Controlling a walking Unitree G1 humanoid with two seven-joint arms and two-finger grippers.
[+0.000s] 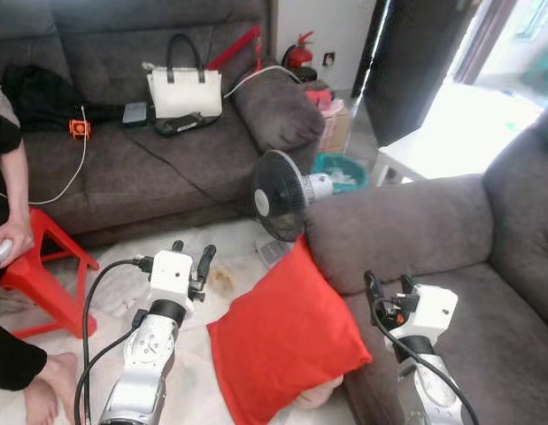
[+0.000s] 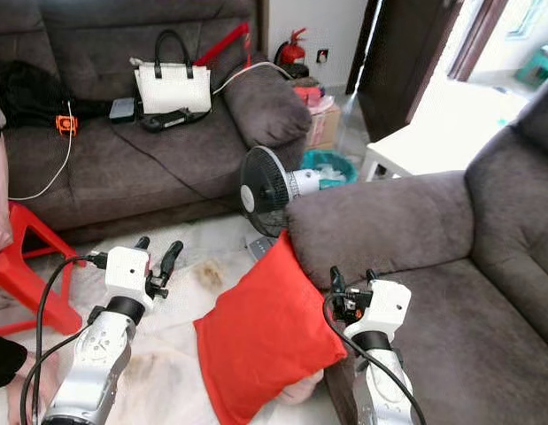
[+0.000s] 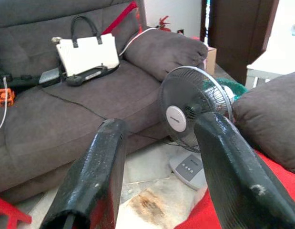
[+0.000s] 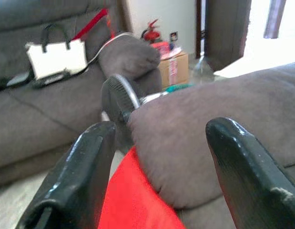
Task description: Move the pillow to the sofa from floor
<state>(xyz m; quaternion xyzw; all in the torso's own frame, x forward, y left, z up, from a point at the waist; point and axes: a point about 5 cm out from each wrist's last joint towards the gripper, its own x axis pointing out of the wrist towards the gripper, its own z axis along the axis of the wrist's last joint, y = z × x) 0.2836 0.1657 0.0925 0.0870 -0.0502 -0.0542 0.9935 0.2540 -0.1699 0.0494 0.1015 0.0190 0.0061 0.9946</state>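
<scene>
A red pillow (image 1: 287,341) stands on the floor, leaning against the front of the grey sofa's armrest (image 1: 393,226) on my right. My left gripper (image 1: 192,257) is raised over the floor just left of the pillow, open and empty. My right gripper (image 1: 389,285) hovers above the sofa seat (image 1: 495,328) beside the pillow's upper right edge, open and holding nothing. In the right wrist view the pillow (image 4: 133,202) shows between the fingers (image 4: 73,176), below the armrest (image 4: 195,129).
A floor fan (image 1: 282,195) stands just behind the pillow. A second grey sofa (image 1: 141,168) at the back holds a white handbag (image 1: 183,88), cables and a dark bag. A person sits at the left by a red stool (image 1: 39,266). A white table (image 1: 433,146) stands behind the armrest.
</scene>
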